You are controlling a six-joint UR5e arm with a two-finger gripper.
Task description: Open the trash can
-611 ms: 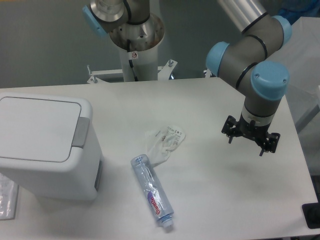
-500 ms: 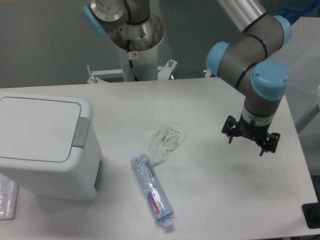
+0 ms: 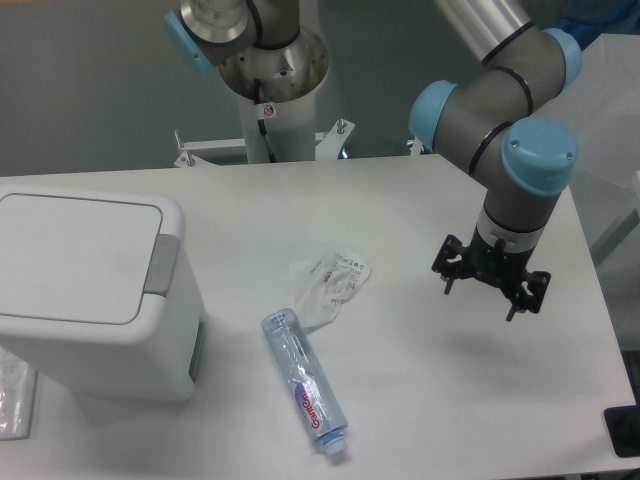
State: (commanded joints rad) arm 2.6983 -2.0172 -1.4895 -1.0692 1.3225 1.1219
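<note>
Hovering over the right side of the desk [image 3: 420,400], my hand [image 3: 479,294] has its fingers spread and holds nothing. The trash can [image 3: 95,295] sits well apart at the far left, lid flat and shut, with a clear bottle [image 3: 304,383] and a crumpled wrapper [image 3: 330,283] lying between us. I judge it a stiff, light, smooth plastic box, likely to slide if shoved sideways. The grey push tab [image 3: 164,263] on the lid's right edge is where I'd press, straight down.
</note>
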